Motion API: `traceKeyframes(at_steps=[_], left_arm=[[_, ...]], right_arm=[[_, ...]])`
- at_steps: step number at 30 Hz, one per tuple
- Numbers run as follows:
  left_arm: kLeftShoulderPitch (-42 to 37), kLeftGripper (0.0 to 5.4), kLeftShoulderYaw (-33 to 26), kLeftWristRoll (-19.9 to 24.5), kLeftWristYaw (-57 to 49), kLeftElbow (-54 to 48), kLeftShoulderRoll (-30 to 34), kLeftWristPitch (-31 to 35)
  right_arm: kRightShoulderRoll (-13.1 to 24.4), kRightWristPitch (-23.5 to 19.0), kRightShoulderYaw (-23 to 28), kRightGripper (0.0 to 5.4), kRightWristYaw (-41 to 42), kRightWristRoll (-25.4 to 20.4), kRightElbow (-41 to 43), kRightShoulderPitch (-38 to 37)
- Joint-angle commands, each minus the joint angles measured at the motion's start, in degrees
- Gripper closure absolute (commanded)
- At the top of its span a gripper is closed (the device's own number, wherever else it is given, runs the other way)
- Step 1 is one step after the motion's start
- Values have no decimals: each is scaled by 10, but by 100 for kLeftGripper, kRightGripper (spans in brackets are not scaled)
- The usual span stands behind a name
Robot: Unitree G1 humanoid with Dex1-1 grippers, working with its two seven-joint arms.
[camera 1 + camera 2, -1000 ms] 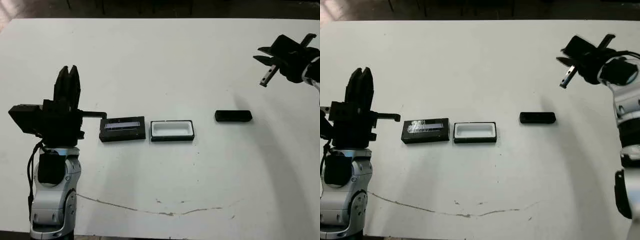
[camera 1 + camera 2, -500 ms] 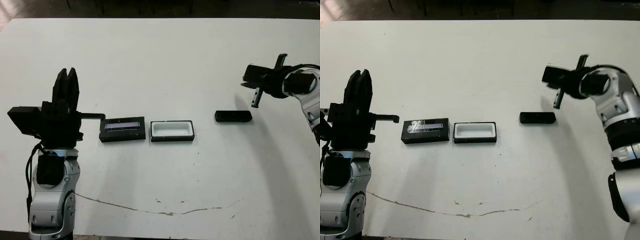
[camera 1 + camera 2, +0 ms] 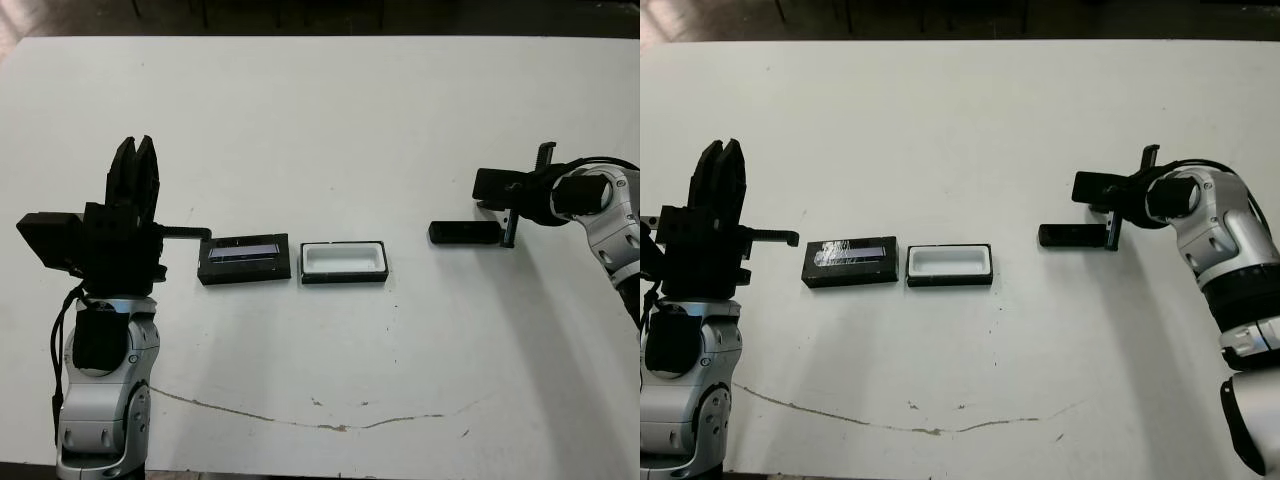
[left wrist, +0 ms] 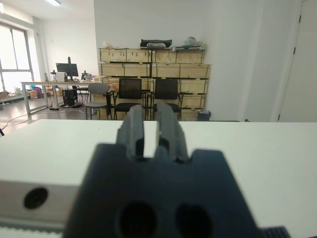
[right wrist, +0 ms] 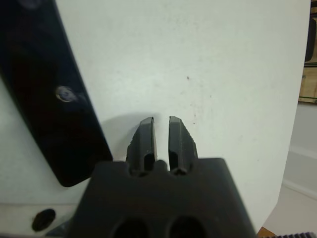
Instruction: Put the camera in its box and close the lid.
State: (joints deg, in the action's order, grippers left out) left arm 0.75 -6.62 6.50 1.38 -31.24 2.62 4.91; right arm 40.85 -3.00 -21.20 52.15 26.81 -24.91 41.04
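Right gripper (image 3: 1110,222), fingers nearly together and empty, sits just beside camera (image 3: 1071,235) toward the desk's right edge; box (image 3: 950,265) open mid-desk, lid (image 3: 851,262) beside it, left gripper (image 3: 133,180) closed, idle; nothing packed yet.

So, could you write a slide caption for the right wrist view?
Right gripper, fingers nearly together, hovers beside the camera on the white table.
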Motion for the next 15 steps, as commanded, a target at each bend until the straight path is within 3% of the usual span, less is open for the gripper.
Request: traceKeyframes(at_steps=[1,15], left_arm=[[8,540,0,-6,3,6,8,1],[-3,540,-4,-5,3,16,9,-5]], right_arm=[[8,-22,-7,539,19,3,20,-35],[55,-32,5,539,73,-19,131,-95]])
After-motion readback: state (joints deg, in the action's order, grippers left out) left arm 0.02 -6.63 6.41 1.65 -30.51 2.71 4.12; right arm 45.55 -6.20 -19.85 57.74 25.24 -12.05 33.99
